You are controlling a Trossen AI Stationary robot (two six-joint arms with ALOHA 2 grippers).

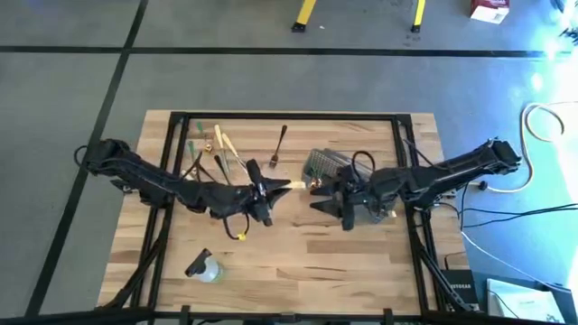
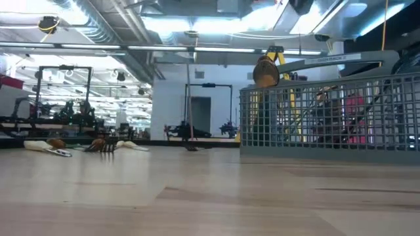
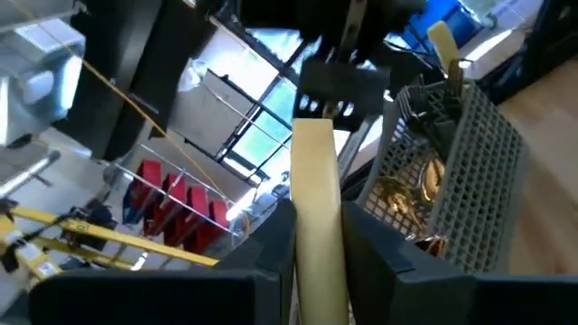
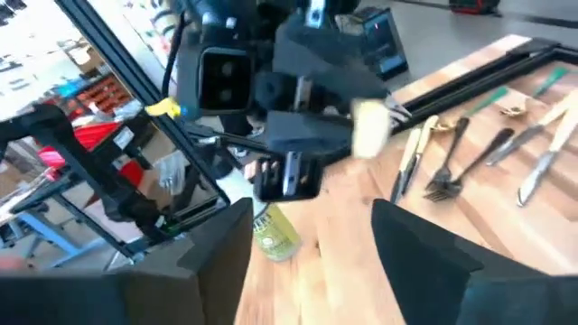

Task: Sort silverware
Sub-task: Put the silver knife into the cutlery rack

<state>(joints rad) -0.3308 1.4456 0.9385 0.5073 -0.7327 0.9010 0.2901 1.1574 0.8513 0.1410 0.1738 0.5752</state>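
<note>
My left gripper is at mid table, shut on a pale tan utensil whose free end points toward the grey mesh basket. The basket stands upright and holds gold utensils; a tan one sticks out above its rim. Loose silverware, tan, black and green, lies flat at the far left, with a dark fork beside it. My right gripper is open with nothing between its fingers, just near of the basket. My left gripper pinches the pale utensil's flat handle between its two fingers, one on each long edge. The fingers come about level from the table's left and lie along the utensil. Its free end juts out past the fingertips, clear of the table.
A small clear bottle stands upright near the front left. The black frame rails run along the table's far edge and sides. Bare wood lies at the table's near middle and right.
</note>
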